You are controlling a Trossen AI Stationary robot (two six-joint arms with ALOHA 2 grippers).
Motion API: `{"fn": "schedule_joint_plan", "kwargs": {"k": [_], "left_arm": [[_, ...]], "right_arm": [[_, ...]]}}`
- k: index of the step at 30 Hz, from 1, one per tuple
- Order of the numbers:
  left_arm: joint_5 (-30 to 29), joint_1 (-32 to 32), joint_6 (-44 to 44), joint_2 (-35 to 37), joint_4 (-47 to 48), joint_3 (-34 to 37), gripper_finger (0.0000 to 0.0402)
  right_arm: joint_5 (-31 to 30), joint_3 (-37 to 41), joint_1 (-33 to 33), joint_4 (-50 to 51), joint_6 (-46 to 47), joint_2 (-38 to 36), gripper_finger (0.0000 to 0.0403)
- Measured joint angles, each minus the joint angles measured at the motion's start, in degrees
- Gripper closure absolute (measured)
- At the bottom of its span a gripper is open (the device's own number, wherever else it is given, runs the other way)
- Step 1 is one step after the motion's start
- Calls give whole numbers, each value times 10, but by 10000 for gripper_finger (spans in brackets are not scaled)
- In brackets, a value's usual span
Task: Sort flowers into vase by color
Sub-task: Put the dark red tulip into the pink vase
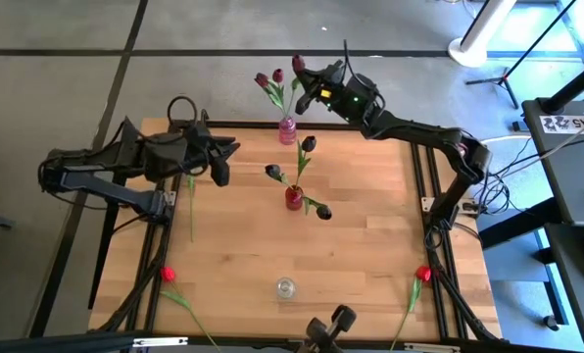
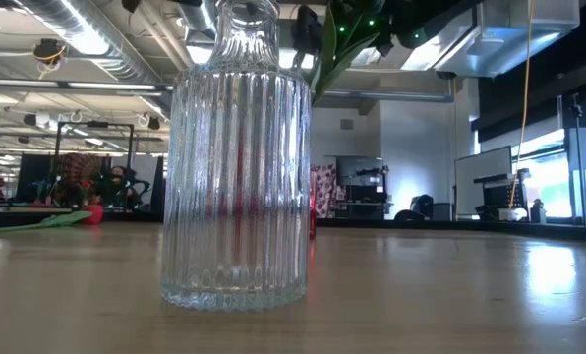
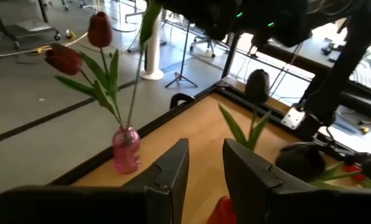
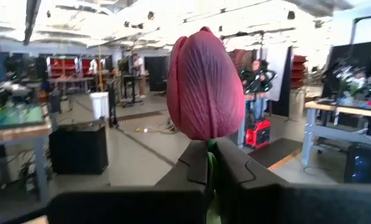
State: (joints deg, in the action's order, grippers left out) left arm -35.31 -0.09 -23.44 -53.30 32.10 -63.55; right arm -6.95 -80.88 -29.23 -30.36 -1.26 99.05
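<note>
A pink vase (image 1: 288, 130) at the table's far edge holds two magenta tulips (image 1: 268, 78) by their stems. My right gripper (image 1: 309, 80) is above it, shut on a third magenta tulip (image 4: 204, 84). A red vase (image 1: 294, 197) at mid table holds three maroon-black tulips (image 1: 309, 143). A clear ribbed vase (image 1: 286, 288) stands near the near edge. Two red tulips (image 1: 168, 275) (image 1: 424, 274) lie flat at the near corners. My left gripper (image 1: 219, 165) hovers open, left of the red vase, beside a green stem (image 1: 191, 206) that lies on the table. My right gripper pinches the magenta tulip's stem (image 4: 211, 163) between its two fingers, just below the head. The head stands upright above the fingers. The stem (image 3: 140, 68) hangs down to the mouth of the pink vase (image 3: 126, 149); whether its end is inside cannot be told.
The red vase and its leaning dark tulips stand between the two arms. Bare wood lies right of the red vase and around the clear vase (image 2: 236, 157). Black rails frame the table's edges. A camera mount (image 1: 331, 326) sits at the near edge.
</note>
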Motion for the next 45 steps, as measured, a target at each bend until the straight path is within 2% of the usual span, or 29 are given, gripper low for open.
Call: {"fn": "schedule_joint_plan", "kwargs": {"k": [6, 13, 18, 23, 33, 39, 45], "left_arm": [[106, 75, -4, 0, 11, 0, 305], [106, 144, -29, -4, 101, 0, 305], [102, 171, -49, -4, 140, 0, 305], [102, 174, -63, -4, 167, 0, 305], [109, 142, -94, -4, 169, 0, 305], [109, 132, -106, -4, 177, 0, 305], [108, 131, -126, -4, 224, 0, 305]], "right_arm": [[-26, -1, 0, -2, 8, -14, 396], [-29, -1, -5, 3, 9, -6, 396], [-26, 0, -4, 6, 15, 6, 396], [-15, 0, -4, 19, 29, 11, 393], [-15, -1, -3, -2, 41, -22, 396], [-15, -1, -3, 22, 51, -12, 396], [-15, 0, -4, 34, 40, 2, 391]]}}
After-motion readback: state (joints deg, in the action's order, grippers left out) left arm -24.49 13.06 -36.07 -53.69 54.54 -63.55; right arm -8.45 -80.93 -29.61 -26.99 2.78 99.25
